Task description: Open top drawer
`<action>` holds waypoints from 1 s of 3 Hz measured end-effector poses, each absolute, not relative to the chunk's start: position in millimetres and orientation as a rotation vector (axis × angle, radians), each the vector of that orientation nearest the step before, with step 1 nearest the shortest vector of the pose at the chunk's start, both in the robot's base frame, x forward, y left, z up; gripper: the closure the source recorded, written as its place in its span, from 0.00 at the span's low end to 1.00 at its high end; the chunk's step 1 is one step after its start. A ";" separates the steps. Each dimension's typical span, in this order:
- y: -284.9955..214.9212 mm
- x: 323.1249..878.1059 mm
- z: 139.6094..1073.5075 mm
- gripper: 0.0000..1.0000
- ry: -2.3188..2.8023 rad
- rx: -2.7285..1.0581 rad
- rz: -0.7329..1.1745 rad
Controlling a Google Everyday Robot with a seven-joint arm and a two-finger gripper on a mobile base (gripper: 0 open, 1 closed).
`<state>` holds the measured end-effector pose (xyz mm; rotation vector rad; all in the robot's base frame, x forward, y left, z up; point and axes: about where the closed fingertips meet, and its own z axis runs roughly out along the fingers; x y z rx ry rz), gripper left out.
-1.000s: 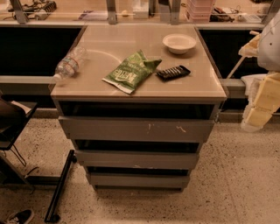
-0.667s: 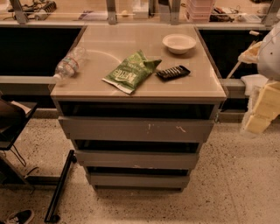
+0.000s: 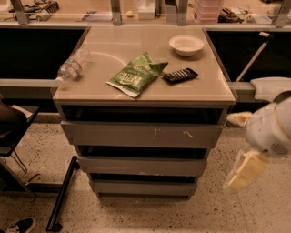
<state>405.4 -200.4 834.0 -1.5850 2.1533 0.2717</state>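
Top drawer [image 3: 143, 134] sits mid-frame under the desk [image 3: 136, 50]; gripper [image 3: 236, 148] hangs far right, fingers spread, clear of it.

An office or lab workspace (terrazzo floor [image 3: 150, 214], grey drawer unit [image 3: 141, 166], cluttered desks [image 3: 68, 11] behind), gripper [image 3: 245, 169] low at right.
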 end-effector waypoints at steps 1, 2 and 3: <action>-178.1 390.4 732.0 0.00 2.184 -1.470 0.480; -176.5 387.8 699.5 0.00 2.210 -1.431 0.486; -176.4 387.8 700.3 0.00 2.209 -1.432 0.484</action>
